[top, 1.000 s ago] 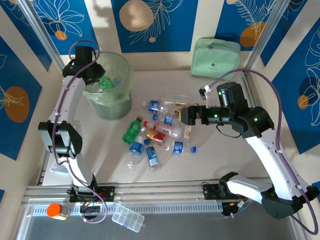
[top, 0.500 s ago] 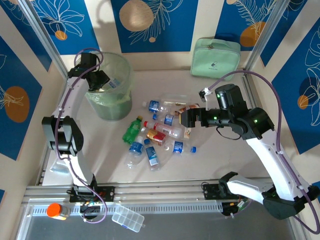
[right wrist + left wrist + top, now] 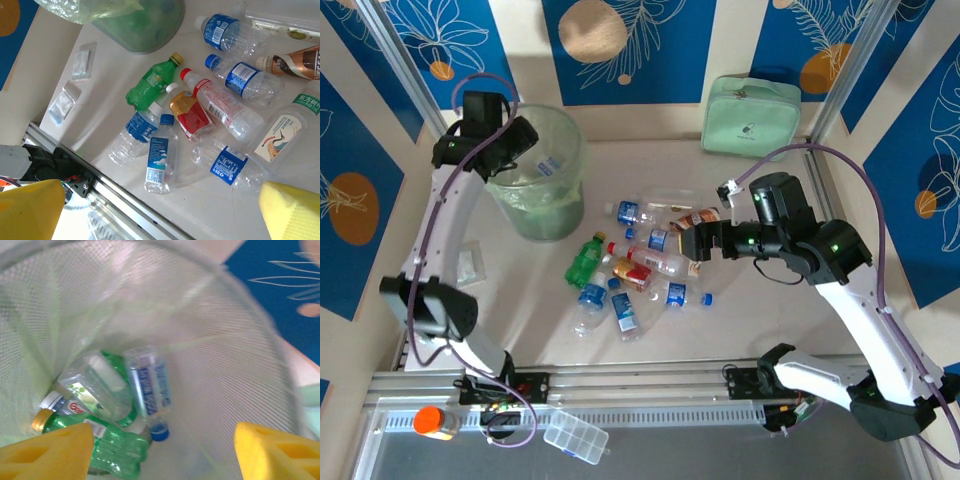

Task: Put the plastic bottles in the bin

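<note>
Your left gripper (image 3: 164, 442) has let go. A second ago it was clamped on a green bottle just inside the rim of the bin (image 3: 548, 205). Now its yellow fingers (image 3: 45, 452) stand apart with nothing between them, looking at a slant down into the bin from above the rim. The left arm's lower joint has also swung further from the bin.

A green bottle (image 3: 117, 452) now lies on its side at the bottom of the bin. Its long axis runs across the floor, and its yellow cap is against the bin wall on the left of the wrist view. Beside it lies a blue-labelled bottle (image 3: 150, 382), also on its side, with its blue cap toward the middle of the bin floor and its base up against the far wall. A white-capped bottle (image 3: 95, 390) rests between the two, touching both, its cap toward the same wall as the green one's.

Your right gripper (image 3: 160, 210) has barely shifted. It is spread wide and empty, as it was before, and hovers over the loose bottles (image 3: 640, 270) on the table (image 3: 520, 320) to the right of the bin. All of these lie flat. The red-capped bottle (image 3: 225, 107) has its cap end nearer the bin and its long axis slants away from it.
</note>
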`<state>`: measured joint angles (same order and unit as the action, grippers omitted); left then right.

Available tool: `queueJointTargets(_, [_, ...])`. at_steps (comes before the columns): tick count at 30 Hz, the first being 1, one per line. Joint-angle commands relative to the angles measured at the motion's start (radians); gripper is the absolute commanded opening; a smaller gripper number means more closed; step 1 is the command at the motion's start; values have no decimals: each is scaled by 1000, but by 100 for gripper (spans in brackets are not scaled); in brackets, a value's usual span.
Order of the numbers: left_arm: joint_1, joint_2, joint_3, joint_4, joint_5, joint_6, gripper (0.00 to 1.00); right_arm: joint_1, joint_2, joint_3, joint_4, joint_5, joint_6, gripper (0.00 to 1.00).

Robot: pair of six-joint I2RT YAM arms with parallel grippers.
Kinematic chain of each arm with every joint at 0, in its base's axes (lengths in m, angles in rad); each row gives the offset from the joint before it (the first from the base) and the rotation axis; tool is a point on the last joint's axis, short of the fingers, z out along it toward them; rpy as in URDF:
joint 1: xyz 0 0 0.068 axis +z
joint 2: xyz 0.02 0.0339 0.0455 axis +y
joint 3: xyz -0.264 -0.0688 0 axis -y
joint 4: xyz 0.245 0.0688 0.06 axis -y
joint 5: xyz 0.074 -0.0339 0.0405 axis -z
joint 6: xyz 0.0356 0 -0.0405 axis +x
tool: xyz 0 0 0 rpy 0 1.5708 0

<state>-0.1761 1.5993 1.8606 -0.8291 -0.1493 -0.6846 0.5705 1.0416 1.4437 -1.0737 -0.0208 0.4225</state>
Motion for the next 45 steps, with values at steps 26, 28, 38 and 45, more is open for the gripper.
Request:
queueJointTargets(26, [-637, -509, -630, -239, 73, -1, 73, 54, 11, -108, -5, 88, 32, 99])
queueJointTargets(28, [-650, -524, -725, -206, 102, -24, 73, 54, 11, -122, -3, 86, 33, 99])
queueJointTargets(38, [-659, -436, -993, -44, 112, -71, 79, 51, 13, -135, 11, 55, 24, 99])
queueJointTargets(45, [-649, -319, -1071, 153, 154, -27, 83, 43, 16, -142, 7, 38, 15, 99])
